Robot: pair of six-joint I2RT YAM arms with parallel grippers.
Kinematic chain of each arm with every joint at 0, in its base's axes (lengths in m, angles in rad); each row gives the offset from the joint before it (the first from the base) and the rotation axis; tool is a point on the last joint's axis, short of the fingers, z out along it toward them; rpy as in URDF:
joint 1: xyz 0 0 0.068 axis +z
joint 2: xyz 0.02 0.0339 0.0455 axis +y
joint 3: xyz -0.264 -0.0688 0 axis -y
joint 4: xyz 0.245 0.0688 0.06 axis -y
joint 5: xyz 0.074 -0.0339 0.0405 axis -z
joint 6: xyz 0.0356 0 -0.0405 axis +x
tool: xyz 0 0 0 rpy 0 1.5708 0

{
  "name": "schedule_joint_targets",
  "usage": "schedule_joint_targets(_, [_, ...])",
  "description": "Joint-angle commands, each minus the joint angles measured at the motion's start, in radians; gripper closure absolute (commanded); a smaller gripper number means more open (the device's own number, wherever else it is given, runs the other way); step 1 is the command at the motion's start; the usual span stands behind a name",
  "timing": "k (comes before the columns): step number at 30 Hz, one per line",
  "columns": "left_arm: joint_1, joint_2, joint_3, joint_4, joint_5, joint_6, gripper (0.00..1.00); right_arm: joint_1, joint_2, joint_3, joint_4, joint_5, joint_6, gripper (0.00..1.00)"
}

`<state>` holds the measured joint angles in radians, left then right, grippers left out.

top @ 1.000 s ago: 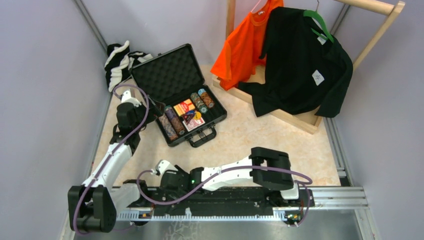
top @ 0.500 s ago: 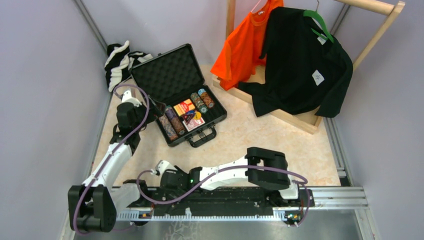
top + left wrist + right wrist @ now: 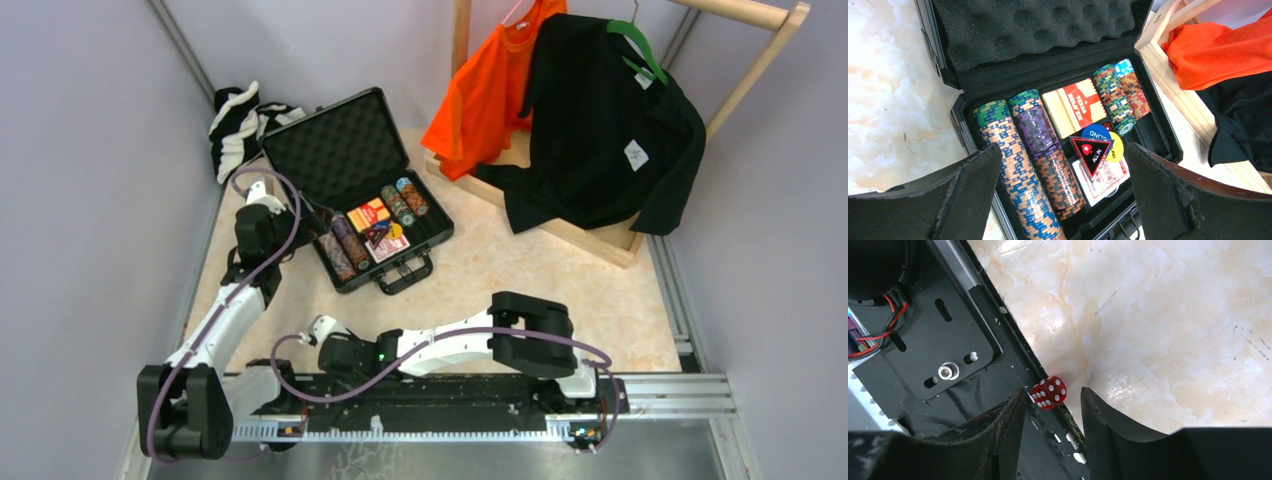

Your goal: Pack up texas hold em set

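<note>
The black briefcase (image 3: 335, 150) lies open on the table, its foam lid (image 3: 1038, 25) tipped back. Inside are rows of poker chips (image 3: 1013, 165), a red card deck (image 3: 1073, 105), blue (image 3: 1095, 132) and yellow (image 3: 1117, 146) discs and a black-red triangle (image 3: 1091, 152). My left gripper (image 3: 1062, 147) hovers open at the case's left side (image 3: 305, 215), holding nothing. A red die (image 3: 1049, 392) sits where the marble table meets the black base plate. My right gripper (image 3: 1053, 395) is low by the rail (image 3: 318, 330), jaws apart with the die just ahead of the tips, untouched.
An orange shirt (image 3: 490, 85) and a black shirt (image 3: 600, 130) hang on a wooden rack (image 3: 590, 235) at the back right. A black-and-white striped cloth (image 3: 240, 120) lies behind the case. The arms' mounting rail (image 3: 450, 395) runs along the near edge.
My right arm has shifted slightly toward the back. The left arm has barely moved.
</note>
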<state>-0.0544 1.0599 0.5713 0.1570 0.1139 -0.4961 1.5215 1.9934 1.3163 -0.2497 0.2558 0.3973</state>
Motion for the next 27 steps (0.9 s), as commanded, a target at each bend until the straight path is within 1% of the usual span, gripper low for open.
schedule_joint_targets(1, [0.006,0.003,0.002,0.03,0.013,0.016,0.01,-0.009,0.014,0.046,0.04,-0.006,-0.018,0.59])
schedule_joint_targets(9, [0.006,0.006,0.002,0.033,0.014,0.016,0.01,-0.011,0.008,0.032,0.041,-0.008,-0.015,0.61])
schedule_joint_targets(15, [0.006,0.003,0.001,0.032,0.012,0.019,0.01,-0.011,0.012,0.03,0.044,-0.009,-0.018,0.72])
schedule_joint_targets(20, [0.006,0.002,0.002,0.03,0.012,0.019,0.01,-0.012,0.012,0.034,0.041,0.001,-0.019,0.79])
schedule_joint_targets(27, [0.006,0.005,-0.001,0.033,0.01,0.018,0.01,-0.045,-0.057,0.021,0.033,0.026,-0.025,0.79])
